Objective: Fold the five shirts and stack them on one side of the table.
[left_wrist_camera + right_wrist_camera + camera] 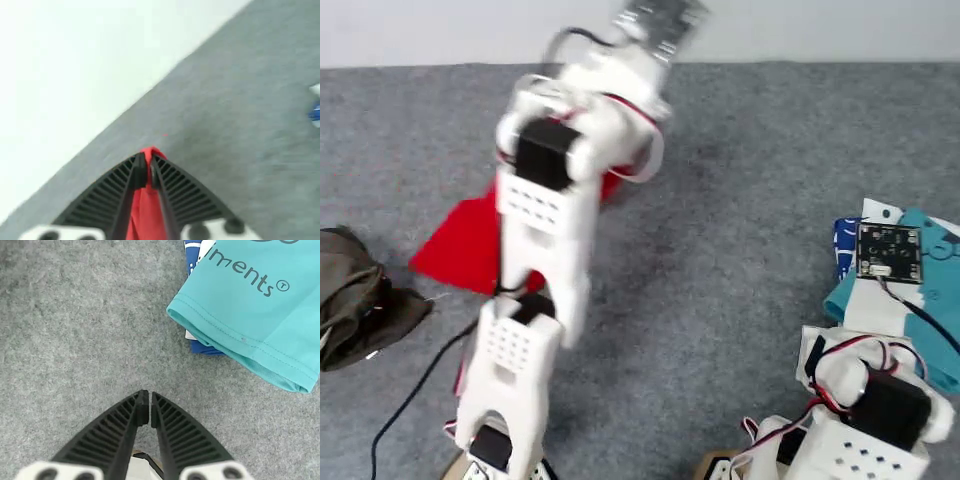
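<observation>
While hanging raised above the far part of the grey table, gripping a fold of the red shirt with the left gripper, jaws pinching together on the cloth. Draping the rest of that shirt down onto the table under the left arm. Holding the right gripper low over bare table, jaws pressing together on nothing. Lying near it at the table's right edge: teal shirt, folded, sitting on a blue shirt. Slumping at the left edge, well apart: dark shirt, crumpled.
</observation>
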`<state>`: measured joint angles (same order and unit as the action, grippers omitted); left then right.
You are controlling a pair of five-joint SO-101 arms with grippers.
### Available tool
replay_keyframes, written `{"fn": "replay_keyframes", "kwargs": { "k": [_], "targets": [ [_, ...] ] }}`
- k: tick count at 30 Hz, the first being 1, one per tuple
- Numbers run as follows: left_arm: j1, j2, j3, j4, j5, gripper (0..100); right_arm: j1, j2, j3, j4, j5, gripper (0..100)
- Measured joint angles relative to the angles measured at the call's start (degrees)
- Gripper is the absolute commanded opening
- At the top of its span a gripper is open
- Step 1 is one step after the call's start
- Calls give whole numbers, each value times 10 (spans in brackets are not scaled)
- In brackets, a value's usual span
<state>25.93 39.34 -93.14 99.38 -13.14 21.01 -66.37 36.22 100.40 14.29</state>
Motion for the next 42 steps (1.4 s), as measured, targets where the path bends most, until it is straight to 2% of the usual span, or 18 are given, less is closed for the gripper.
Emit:
{"fn": "replay_keyframes", "kwargs": {
  "k": [3, 6, 10, 12, 16, 20, 29, 34, 39, 42],
  "targets": [
    [55, -4, 0, 0, 0, 24, 0, 0, 0, 0, 0, 14],
    [77, -5, 0, 0, 0, 100, 0, 0, 0, 0, 0, 14],
    [73, -17, 13, 0, 30, 164, 0, 0, 0, 0, 0, 14],
    [65, -30, 24, 0, 61, 165, 0, 0, 0, 0, 0, 14],
    [42, -72, 66, 0, 74, 165, 0, 0, 0, 0, 0, 14],
    [-26, -117, 148, 0, 76, 165, 0, 0, 0, 0, 0, 14],
    [-258, -156, 422, 0, 71, 170, 0, 0, 0, 0, 0, 14],
    [-360, -129, 520, 0, -7, 171, 0, 0, 0, 0, 0, 14],
    [-427, -39, 527, 0, -82, 223, 0, 0, 0, 0, 0, 14],
    [-446, 12, 528, -1, -109, 235, 0, 0, 0, 0, 0, 14]
  ]
}}
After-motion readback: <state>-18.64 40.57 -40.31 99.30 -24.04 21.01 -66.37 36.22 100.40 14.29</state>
